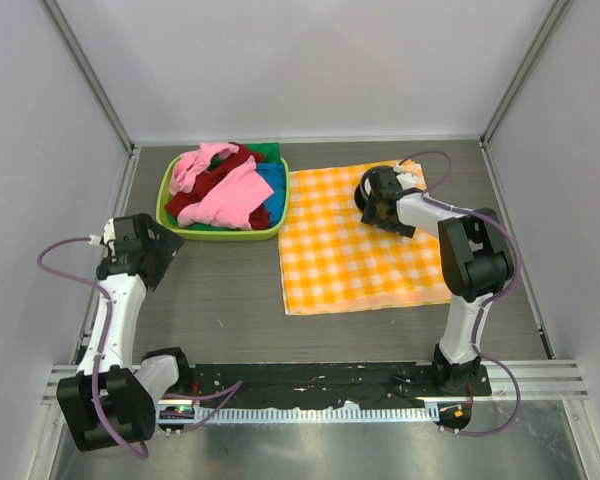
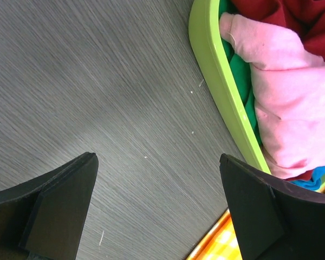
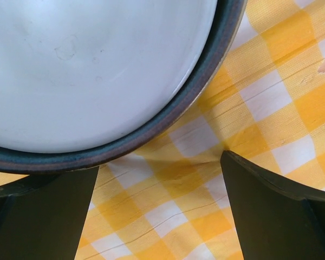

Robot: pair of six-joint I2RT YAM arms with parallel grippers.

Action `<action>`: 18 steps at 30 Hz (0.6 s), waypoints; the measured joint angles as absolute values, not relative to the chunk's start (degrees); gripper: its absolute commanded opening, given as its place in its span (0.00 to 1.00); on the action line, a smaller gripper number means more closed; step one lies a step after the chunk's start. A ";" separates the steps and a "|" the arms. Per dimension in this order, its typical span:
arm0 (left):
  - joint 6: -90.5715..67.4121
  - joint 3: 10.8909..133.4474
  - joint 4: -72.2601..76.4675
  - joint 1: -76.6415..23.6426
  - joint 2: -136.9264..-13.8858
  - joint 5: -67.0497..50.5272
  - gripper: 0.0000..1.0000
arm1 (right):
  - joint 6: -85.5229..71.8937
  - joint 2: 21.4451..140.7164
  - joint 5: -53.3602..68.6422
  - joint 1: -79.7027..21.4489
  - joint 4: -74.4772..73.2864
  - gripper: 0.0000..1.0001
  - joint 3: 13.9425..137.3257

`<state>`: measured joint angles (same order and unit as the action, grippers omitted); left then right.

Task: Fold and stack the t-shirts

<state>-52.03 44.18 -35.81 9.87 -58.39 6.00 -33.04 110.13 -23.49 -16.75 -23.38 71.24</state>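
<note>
The left tool point(image 2: 157, 158) hangs over the grey counter point(image 1: 220, 300) with its fingers wide apart, holding nothing. Farther on, the right tool point(image 3: 160, 162) is spread wide too, over the orange-and-white checked cloth point(image 1: 340, 250), just beside a white dish point(image 3: 97, 65). At the back, the t-shirts point(image 1: 225, 185) lie heaped in a green basket point(image 1: 225, 234) — pink on top.

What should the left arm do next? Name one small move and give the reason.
Probably swing the open left hand across the rim of the green basket and lower onto the light pink t-shirt. The hand hangs empty over bare table just outside the rim, and the pink shirt lies on top of the heap.
</note>
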 measured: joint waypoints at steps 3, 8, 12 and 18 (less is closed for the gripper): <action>-52.01 44.36 -35.70 9.15 -58.92 4.78 1.00 | -32.82 109.82 -24.93 -18.11 -23.64 1.00 71.24; -52.25 46.87 -35.20 2.85 -61.52 3.38 1.00 | -30.83 108.60 -29.91 -24.25 -28.34 1.00 72.05; -54.78 48.71 -32.99 -4.32 -64.23 3.86 1.00 | -30.09 107.02 -31.03 -30.70 -29.93 1.00 72.88; -58.70 50.02 -29.43 -12.71 -72.88 5.87 1.00 | -30.09 104.99 -32.08 -35.59 -31.05 1.00 72.86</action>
<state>-58.70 50.02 -29.43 -12.71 -72.88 5.87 -30.09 104.99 -32.08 -35.59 -31.05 72.86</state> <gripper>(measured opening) 0.997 0.996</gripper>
